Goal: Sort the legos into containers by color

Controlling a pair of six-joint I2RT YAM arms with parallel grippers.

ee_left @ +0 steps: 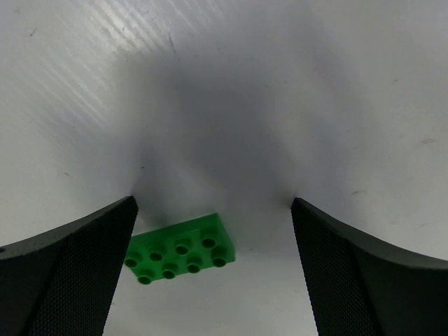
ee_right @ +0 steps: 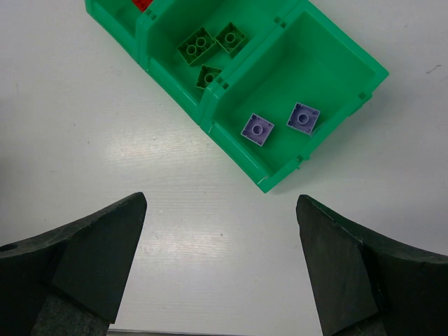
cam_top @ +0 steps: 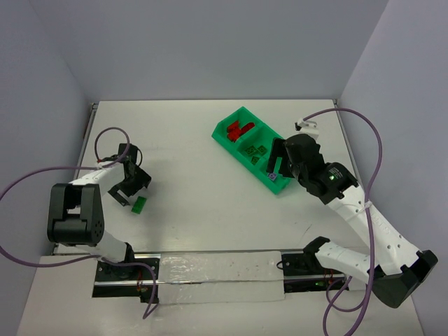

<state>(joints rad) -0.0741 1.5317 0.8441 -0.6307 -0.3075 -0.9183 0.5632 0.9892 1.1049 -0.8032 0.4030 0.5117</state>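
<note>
Although it fills most of the overhead view, the white worktop (cam_top: 210,175) carries little. Pale walls (cam_top: 210,49) close it in on three sides, and purple cables (cam_top: 379,150) loop away from both arms.

On the left side, the left arm (cam_top: 77,210) folds back on itself, with its forearm reaching across the worktop at a low height. The right arm (cam_top: 364,217) stretches from its base at the near edge up towards the bright green tray (cam_top: 218,133), which lies diagonally on the far right part of the worktop.

From overhead, the right arm's wrist covers much of the tray's nearest compartment. Only one light purple brick (cam_top: 271,176) shows there, while the right wrist view shows two (ee_right: 257,129) lying flat and apart. The middle compartment holds three green bricks (ee_right: 208,75). The red pieces (cam_top: 240,130) sit in the far compartment, and the frame edge of the wrist view cuts them almost entirely off. Their shapes are hard to make out from above.

Hanging beside the tray's purple end, the right gripper (ee_right: 220,199) has its fingers spread wide and nothing between them. The left gripper (ee_left: 213,203) points down at the worktop, likewise released.

One green eight-stud brick (ee_left: 180,249) lies studs-up on the worktop between the left gripper's fingers, closer to one of them. Whether it touches that finger cannot be told. The brick is well apart from the tray.
</note>
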